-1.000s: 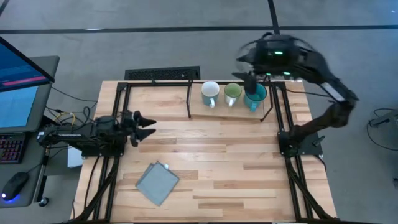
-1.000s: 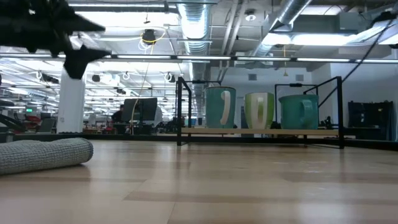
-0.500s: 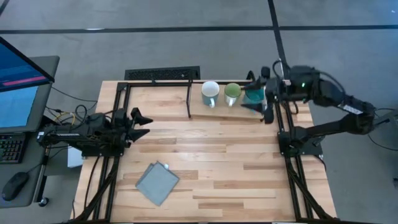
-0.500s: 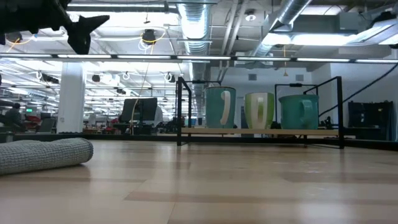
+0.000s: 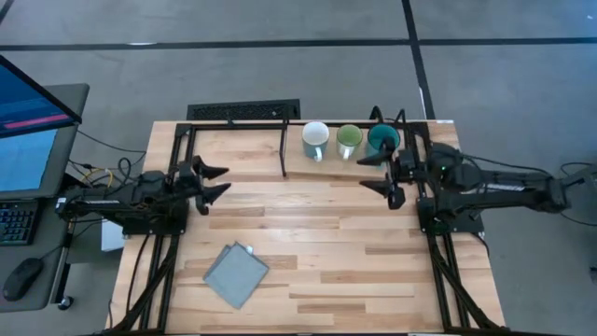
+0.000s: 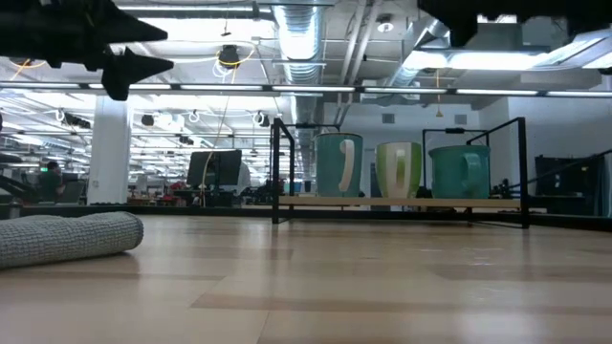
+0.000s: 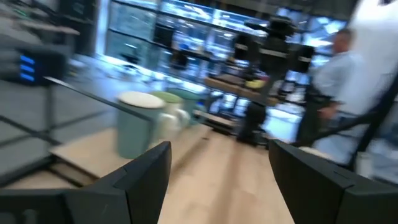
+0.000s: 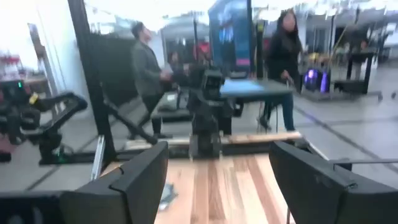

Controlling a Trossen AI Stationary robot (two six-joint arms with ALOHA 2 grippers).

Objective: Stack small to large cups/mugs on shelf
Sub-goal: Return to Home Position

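Note:
Three mugs stand side by side on their bases on the shelf [image 5: 347,166], a light-wood plank on black legs at the table's far side: the teal mug with a white inside [image 5: 315,140], the light green mug [image 5: 349,140] and the larger teal mug [image 5: 382,138]. In the low view they show as the teal mug with a white handle [image 6: 338,164], the green mug [image 6: 399,169] and the teal mug [image 6: 459,172]. My right gripper [image 5: 376,174] is open and empty, just near of the shelf's right end, pointing toward the table's left. My left gripper [image 5: 216,181] is open and empty above the table's left side, pointing right.
A folded grey cloth [image 5: 235,273] lies on the table near the front left and shows in the low view [image 6: 72,236]. Black frame posts [image 5: 284,149] stand at the shelf's ends. People move in the room beyond the table [image 8: 146,74].
My right gripper has left the teal mug: from above it, it has drawn back toward the table's right and near side, come down, and turned level, pointing left. All three mugs stay put on the shelf. My left gripper has turned a little at its wrist.

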